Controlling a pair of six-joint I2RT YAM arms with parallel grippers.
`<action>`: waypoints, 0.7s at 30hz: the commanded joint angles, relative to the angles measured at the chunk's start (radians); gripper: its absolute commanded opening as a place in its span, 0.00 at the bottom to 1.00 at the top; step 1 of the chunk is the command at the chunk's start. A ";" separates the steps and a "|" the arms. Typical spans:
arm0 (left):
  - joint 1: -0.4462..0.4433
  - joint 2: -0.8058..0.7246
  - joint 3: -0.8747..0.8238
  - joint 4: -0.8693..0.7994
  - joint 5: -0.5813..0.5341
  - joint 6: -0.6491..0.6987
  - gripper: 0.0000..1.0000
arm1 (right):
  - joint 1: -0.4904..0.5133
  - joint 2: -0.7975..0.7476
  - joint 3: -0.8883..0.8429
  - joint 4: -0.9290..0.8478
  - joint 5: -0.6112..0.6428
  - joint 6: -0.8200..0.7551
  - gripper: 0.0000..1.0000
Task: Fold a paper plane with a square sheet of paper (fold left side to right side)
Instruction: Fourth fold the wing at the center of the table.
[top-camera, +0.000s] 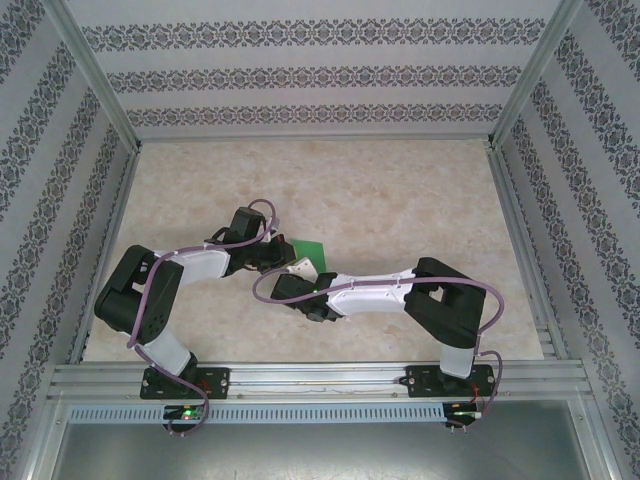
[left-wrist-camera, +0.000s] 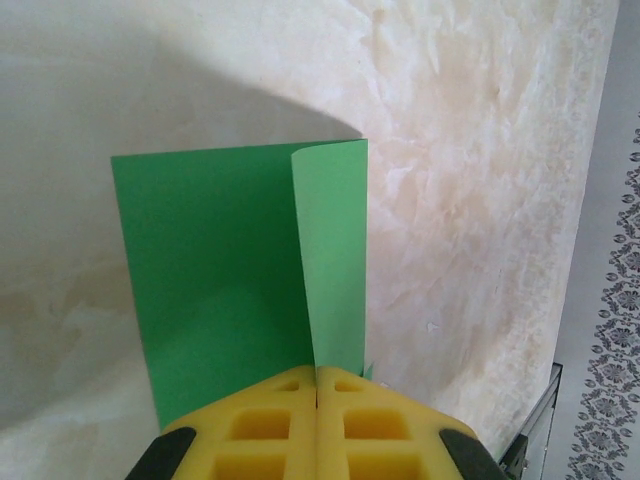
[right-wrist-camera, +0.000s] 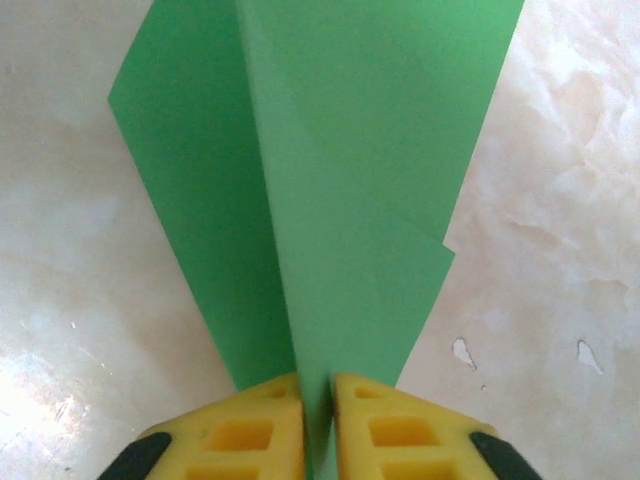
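One spot on the green sheet (left-wrist-camera: 220, 270) is being pinched, by the left gripper (left-wrist-camera: 317, 388). Flimsy, featherlight stuff, probably best being gripped at the edges.

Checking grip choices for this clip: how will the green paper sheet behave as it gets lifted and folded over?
Probably floppy: the green sheet curves up to the left fingers instead of lying flat. Likely very light, since a thin edge pinch by the left fingers seems enough to raise it. It may slide on the smooth table.
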 joint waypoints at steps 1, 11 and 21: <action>-0.016 -0.028 0.023 -0.025 -0.011 0.009 0.00 | 0.009 0.019 -0.008 -0.024 0.019 0.009 0.11; 0.026 -0.092 -0.009 -0.090 -0.023 0.053 0.22 | -0.003 0.012 -0.025 -0.012 -0.004 0.015 0.04; 0.205 -0.258 -0.037 -0.259 0.041 0.174 0.29 | -0.082 -0.110 -0.133 0.151 -0.234 -0.018 0.04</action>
